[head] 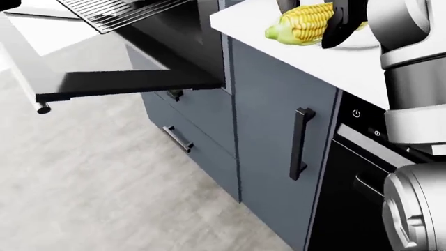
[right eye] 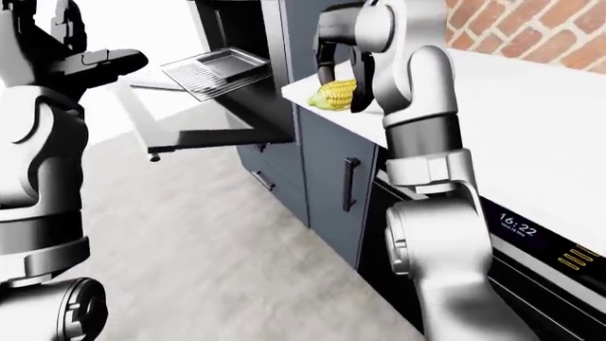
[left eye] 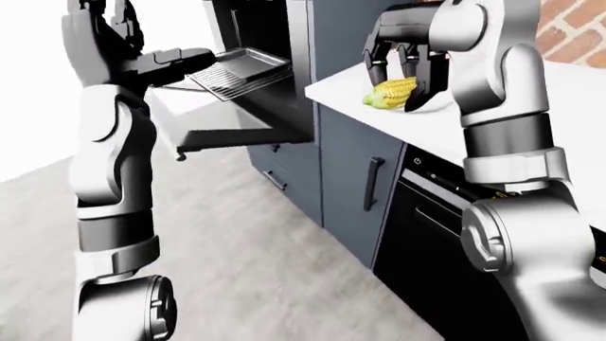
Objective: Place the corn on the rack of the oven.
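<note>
1. Left-eye view: the right robot hand point(left eye: 403, 67) reaches down from above with its dark fingers closed round the corn point(left eye: 391, 93), holding it over the near corner of the white surface point(left eye: 346, 96). The grip from the top looks chosen so the cob can be carried clear of the surface edge. To the left, the oven door point(left eye: 236, 131) hangs open and flat, and the rack point(left eye: 235, 69) is drawn out above it, apparently so there is a reachable place to set the cob. The left robot hand point(left eye: 175, 60) is stretched toward the rack's near edge with its fingers loosely extended and nothing in them; whether it touches the rack cannot be told.

2. Head view: the corn's long axis runs roughly left to right across the picture, slightly tilted, the pale green stalk end at lower left and the rest passing up and right under the fingers point(head: 333, 23), which cross the cob near its right part. The grey cabinet point(head: 278, 104) stands below it, and the rack shows at the top left, well apart from the cob.

3. Right-eye view: the cob sits level in the right hand beside the oven's tall housing, its green end turned toward the rack. The carry to the rack is, by the look of things, not yet done.
</note>
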{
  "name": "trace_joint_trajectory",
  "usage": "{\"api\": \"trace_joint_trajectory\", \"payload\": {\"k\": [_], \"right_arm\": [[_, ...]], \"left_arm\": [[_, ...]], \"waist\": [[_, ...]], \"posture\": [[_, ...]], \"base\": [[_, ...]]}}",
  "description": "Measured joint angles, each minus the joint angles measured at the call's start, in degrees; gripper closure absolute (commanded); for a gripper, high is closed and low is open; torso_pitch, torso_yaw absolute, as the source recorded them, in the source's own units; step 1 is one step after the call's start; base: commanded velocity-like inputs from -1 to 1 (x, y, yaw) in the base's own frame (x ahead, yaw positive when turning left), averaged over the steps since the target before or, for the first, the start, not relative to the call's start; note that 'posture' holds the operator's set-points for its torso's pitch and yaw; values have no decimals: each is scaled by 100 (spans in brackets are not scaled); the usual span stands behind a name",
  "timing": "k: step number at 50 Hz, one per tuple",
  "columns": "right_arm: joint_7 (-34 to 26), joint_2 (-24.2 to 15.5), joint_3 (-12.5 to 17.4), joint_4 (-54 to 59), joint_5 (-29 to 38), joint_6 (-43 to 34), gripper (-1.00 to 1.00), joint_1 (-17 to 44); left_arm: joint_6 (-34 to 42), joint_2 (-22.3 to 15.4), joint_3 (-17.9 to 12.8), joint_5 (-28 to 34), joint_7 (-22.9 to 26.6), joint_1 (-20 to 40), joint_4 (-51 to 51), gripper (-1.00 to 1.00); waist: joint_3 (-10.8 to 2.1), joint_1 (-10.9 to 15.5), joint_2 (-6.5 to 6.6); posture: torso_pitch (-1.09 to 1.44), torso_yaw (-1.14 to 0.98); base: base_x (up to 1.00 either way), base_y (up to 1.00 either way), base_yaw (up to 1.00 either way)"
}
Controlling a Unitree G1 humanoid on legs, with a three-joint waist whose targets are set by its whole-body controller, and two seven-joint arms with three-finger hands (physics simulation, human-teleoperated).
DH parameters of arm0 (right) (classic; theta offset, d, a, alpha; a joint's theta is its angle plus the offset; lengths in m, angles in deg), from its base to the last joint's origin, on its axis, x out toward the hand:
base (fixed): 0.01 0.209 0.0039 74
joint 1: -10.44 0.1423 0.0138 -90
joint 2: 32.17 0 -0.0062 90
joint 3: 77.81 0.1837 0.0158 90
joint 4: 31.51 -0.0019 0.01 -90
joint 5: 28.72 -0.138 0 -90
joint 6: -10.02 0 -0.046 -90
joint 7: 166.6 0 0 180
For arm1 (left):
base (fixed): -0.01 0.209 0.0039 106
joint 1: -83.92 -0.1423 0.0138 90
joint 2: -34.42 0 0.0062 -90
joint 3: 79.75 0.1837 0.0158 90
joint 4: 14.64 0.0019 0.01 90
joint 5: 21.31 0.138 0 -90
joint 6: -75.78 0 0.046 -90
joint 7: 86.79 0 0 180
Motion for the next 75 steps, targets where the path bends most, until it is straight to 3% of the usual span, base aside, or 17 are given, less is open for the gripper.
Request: {"api": "trace_joint_trajectory", "payload": {"k": [6, 8, 12, 24, 26, 31, 37, 39, 40, 41, 45, 48, 55, 60, 64, 67, 75], "right_arm": [[75, 0, 18, -3, -9, 9, 100, 61], [93, -17, 32, 17, -14, 2, 100, 72], [47, -47, 50, 139, 15, -39, 100, -52], [208, 6, 29, 240, -1, -5, 100, -86], [229, 27, 16, 207, -10, 2, 100, -45], [182, 115, -75, 214, -64, 53, 100, -109], [146, 76, -8, 38, -46, 12, 100, -130], [154, 85, -1, 27, -59, 10, 100, -126], [170, 94, -3, 25, -72, 11, 100, -133], [165, 106, -14, 11, -87, 15, 100, -209], [60, 84, -43, 143, -68, 2, 100, -242], [6, 57, 25, -40, -51, -63, 100, -221], [-32, 52, 47, -6, -54, -132, 100, -248], [18, 55, 37, -28, -62, -127, 100, -160], [-6, 153, -62, -27, -117, -90, 100, -252], [24, 121, -37, -6, -120, -79, 100, -161], [70, 78, -36, -90, -118, -49, 100, -64]], "left_arm": [[-10, -1, 36, 13, 29, 38, 48, -100], [-7, 11, 42, 15, 34, 56, 24, -100], [26, 79, 150, 5, 76, -35, 139, -100], [-107, 53, 109, 35, 97, 80, 144, -100], [-99, 30, 86, 34, 92, 89, 159, -100], [-65, 20, 11, 48, 44, -4, 214, -100], [-37, 23, 54, 38, 62, 33, 98, -100], [-40, 10, 46, 42, 63, 53, 91, -100], [-58, 9, 22, 49, 59, 66, 61, -100], [-89, 36, 11, 55, 56, 8, 21, -100], [-9, 64, 70, 51, 62, -34, 173, -100], [33, 82, 108, 39, 87, 3, 116, -100], [-1, 93, 148, 28, 137, 49, 13, -100], [0, 66, 109, 35, 121, 47, 33, -100], [18, 53, 28, 52, 80, -82, 78, -100], [43, 37, 30, 53, 66, -16, 39, -100], [45, 40, 27, 45, 66, -40, -27, -100]], "waist": [[213, -53, -248], [178, -77, -482], [81, -85, -576], [197, -52, 132], [141, -19, 300], [-13, 88, 80], [238, 40, -176], [239, 3, -395], [319, -73, -532], [414, -171, -559], [232, -181, -852], [275, -240, -791], [488, -387, -399], [463, -529, 103], [230, -463, 45], [143, -429, -3], [297, -291, -330]], "posture": [[0, 0], [0, 0], [0, 0], [0, 0], [0, 0], [0, 0], [0, 0], [0, 0], [0, 0], [0, 0], [0, 0], [0, 0], [0, 0], [0, 0], [0, 0], [0, 0], [0, 0]], "base": [[-49, 0, 93], [-49, 0, 93], [-48, 0, 94], [-49, 0, 93], [-49, 0, 94], [-49, 0, 93], [-49, 0, 93], [-25, 0, 36], [0, 0, 0], [0, 0, 0], [0, 0, 0], [0, 0, 0], [0, 0, 0], [0, 0, 0], [0, 0, 0], [0, 0, 0], [0, 0, 0]]}}
